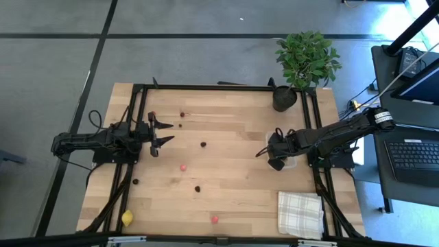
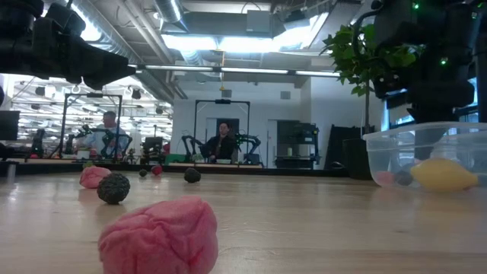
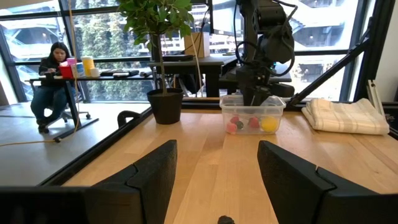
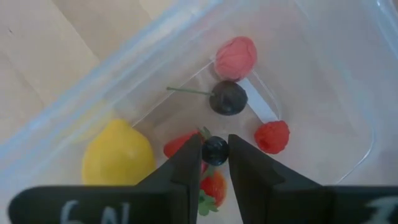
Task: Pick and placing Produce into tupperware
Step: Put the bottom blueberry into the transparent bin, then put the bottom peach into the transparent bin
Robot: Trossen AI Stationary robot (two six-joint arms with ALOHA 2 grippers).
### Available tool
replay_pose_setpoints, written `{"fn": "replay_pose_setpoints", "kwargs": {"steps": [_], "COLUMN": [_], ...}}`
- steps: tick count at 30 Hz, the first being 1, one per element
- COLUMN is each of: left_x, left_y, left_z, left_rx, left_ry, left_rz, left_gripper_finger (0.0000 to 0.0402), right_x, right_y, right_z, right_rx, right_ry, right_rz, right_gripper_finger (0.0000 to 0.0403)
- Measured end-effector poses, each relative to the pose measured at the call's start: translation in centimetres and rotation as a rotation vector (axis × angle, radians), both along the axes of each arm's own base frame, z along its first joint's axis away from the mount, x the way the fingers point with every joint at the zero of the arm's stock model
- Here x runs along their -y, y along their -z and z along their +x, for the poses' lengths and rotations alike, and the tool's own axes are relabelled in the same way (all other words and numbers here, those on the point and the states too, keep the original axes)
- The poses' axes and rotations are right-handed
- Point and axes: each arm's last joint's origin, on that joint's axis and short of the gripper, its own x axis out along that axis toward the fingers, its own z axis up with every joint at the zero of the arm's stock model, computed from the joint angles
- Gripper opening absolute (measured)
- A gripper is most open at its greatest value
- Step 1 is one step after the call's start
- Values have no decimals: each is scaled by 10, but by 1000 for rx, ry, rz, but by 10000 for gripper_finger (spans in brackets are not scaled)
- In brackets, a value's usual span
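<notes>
The clear tupperware [image 4: 323, 74] stands at the table's right and holds a yellow lemon [image 4: 118, 155], a pink piece [image 4: 236, 57], a dark cherry [image 4: 228, 98], a red berry [image 4: 272, 137] and a strawberry [image 4: 211, 186]. My right gripper [image 4: 215, 163] points down into it, shut on a small dark berry [image 4: 215, 149]. More produce lies loose on the wood: a pink piece [image 1: 183, 167], dark bits [image 1: 203, 144] and a yellow one [image 1: 127, 217]. My left gripper [image 1: 164, 132] waits open and level at the table's left. My right gripper pinches the small dark berry's two sides [image 4: 215, 145] between its two fingertips. The fingers [image 4: 186, 163] come from above, pointing steeply down into the tub [image 3: 252, 115]. The berry sits at the fingers' free ends, over the pieces lying on the tub's floor.
A black plant pot [image 1: 285, 97] stands just beyond the tub at the far right. A white checked cloth [image 1: 300, 213] lies at the near right corner. Black frame rails [image 1: 137, 110] run along the table's sides. People sit in the room behind.
</notes>
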Motion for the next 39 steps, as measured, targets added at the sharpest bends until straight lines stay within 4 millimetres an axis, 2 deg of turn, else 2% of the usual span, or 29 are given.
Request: {"fn": "replay_pose_setpoints", "kwargs": {"steps": [12, 19, 22, 27, 31, 39], "left_x": [0, 0, 0, 0, 0, 0], "left_y": [0, 0, 0, 0, 0, 0], "left_z": [0, 0, 0, 0, 0, 0], "left_rx": [1, 0, 1, 1, 1, 0], "left_ry": [0, -1, 0, -1, 0, 0], "left_rz": [0, 0, 0, 0, 0, 0], "left_gripper_finger": [218, 218, 218, 218, 218, 218], "right_x": [0, 0, -1, -3, -4, -19], "right_y": [0, -2, -12, -40, -61, -85], "right_z": [0, 0, 5, 12, 22, 54], "right_rx": [-3, -10, 8, 17, 89, 431], "right_ry": [-1, 2, -1, -3, -21, -236], "right_rz": [12, 11, 15, 13, -2, -2], "right_gripper_finger": [143, 151, 151, 151, 152, 152]}}
